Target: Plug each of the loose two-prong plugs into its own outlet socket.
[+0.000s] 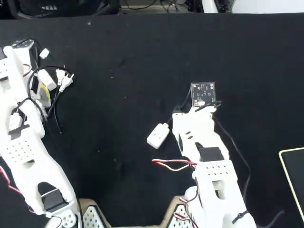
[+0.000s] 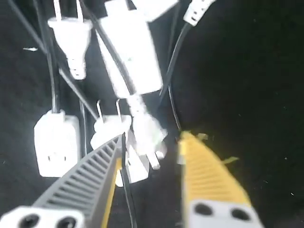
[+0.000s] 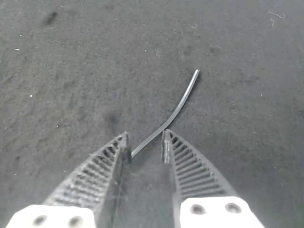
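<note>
Plug (image 2: 142, 129) lies between the parted fingers of the left gripper (image 2: 151, 142), its long axis roughly along them, a socket (image 2: 56, 145) just beside; the right gripper (image 3: 145, 145), also parted, sits well apart.

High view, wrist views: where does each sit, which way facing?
High view: fixed above, looking down on the black table; left arm and right arm show.
Left wrist view: on the left arm, looking past the left gripper at the plug tangle.
Right wrist view: on the right arm, looking past the right gripper at a thin black cable on the table.
Shared: high and left wrist views both show the plug tangle.
</note>
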